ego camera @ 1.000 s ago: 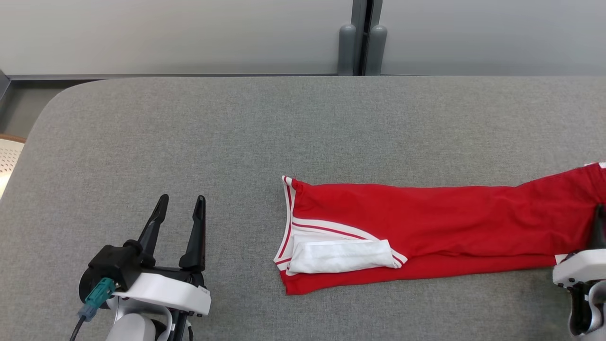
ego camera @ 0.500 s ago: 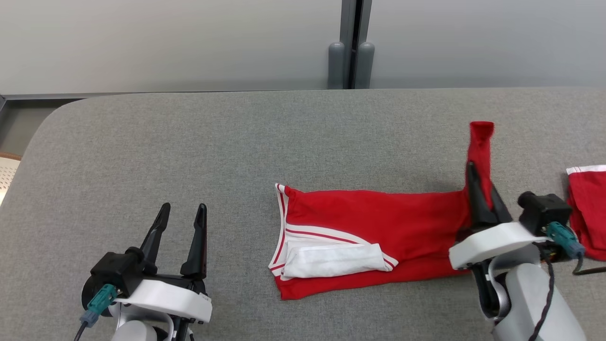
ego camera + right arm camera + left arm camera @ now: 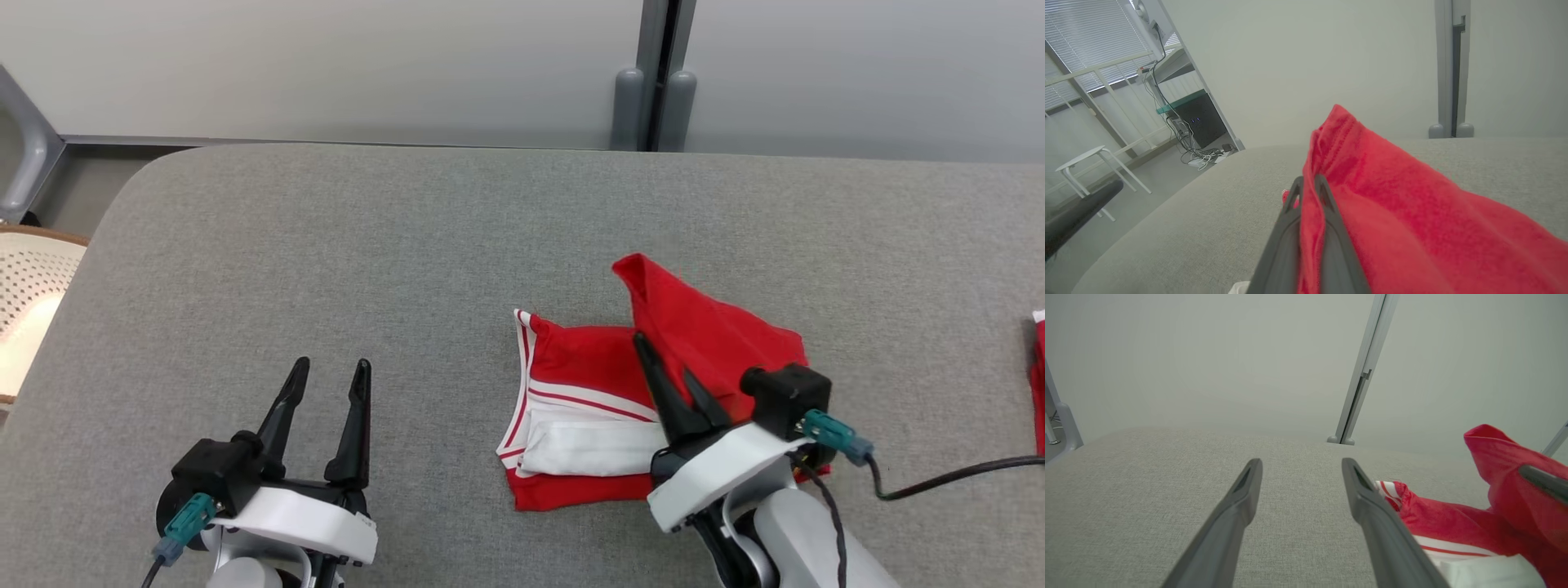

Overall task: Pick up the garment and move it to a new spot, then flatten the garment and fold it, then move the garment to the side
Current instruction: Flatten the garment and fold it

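Right now your right hand (image 3: 663, 355) is clamped on a red fold of the jersey T-shirt (image 3: 710, 335), holding it raised above the half lying on the grey worktop (image 3: 326, 245), where its white sleeve (image 3: 592, 449) and striped trim (image 3: 522, 384) show; your left hand (image 3: 332, 364) sits open, well apart

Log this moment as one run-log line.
step: folding | right end effector: shut on garment, red end raised over the rest | left end effector: open, apart from garment

Garment (image 3: 571, 359): near right corner hidden behind the right gripper (image 3: 663, 355); red cloth (image 3: 1040, 392) and pale perforated object (image 3: 24, 286) cut by head-view edges
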Robot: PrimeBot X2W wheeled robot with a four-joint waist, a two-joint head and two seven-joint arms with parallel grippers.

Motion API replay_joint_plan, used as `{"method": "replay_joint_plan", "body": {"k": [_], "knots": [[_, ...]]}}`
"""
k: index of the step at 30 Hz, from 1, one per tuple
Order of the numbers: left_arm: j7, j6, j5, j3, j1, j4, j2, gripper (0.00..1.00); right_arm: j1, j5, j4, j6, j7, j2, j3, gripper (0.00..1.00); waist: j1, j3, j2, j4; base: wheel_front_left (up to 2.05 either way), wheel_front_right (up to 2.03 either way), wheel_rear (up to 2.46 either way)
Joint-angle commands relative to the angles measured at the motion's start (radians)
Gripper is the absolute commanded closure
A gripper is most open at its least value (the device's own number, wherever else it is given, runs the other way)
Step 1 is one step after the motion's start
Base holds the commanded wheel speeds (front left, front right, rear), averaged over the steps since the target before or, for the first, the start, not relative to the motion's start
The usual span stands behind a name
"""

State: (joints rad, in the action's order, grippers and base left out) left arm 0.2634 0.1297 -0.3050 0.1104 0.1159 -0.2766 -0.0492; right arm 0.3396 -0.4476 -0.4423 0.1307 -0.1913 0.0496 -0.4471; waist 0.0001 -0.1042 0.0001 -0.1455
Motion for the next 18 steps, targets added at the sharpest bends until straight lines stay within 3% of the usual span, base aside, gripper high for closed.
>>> {"method": "replay_joint_plan", "body": {"k": [1, 14, 15, 16, 18], "knots": [[0.001, 0.002, -0.006, 0.006, 0.006, -0.005, -0.003, 0.0, 0.015, -0.022, -0.01, 0.0, -0.013, 0.002, -0.038, 1.0, -0.0001, -0.005, -0.0001, -0.018, 0.0, 0.0, 0.0], [0.001, 0.002, -0.042, 0.032, -0.001, -0.017, -0.003, 0.0, 0.046, -0.119, -0.148, 0.0, -0.054, 0.002, -0.203, 1.0, -0.0001, -0.013, -0.0001, -0.093, 0.0, 0.0, 0.0], [0.001, 0.002, -0.044, 0.033, -0.001, -0.017, -0.003, 0.0, 0.052, -0.125, -0.155, 0.0, -0.059, 0.003, -0.206, 0.6, -0.0001, -0.014, -0.0001, -0.095, 0.0, 0.0, 0.0], [0.001, 0.002, -0.045, 0.034, 0.0, -0.018, -0.003, 0.0, 0.05, -0.141, -0.16, 0.0, -0.059, 0.002, -0.215, 0.0, -0.0001, -0.015, -0.0001, -0.097, 0.0, 0.0, 0.0], [0.001, 0.002, -0.045, 0.032, 0.0, -0.019, -0.003, 0.0, 0.048, -0.175, -0.157, 0.0, -0.06, 0.001, -0.245, 0.0, -0.0001, -0.016, -0.0001, -0.097, 0.0, 0.0, 0.0]]}}
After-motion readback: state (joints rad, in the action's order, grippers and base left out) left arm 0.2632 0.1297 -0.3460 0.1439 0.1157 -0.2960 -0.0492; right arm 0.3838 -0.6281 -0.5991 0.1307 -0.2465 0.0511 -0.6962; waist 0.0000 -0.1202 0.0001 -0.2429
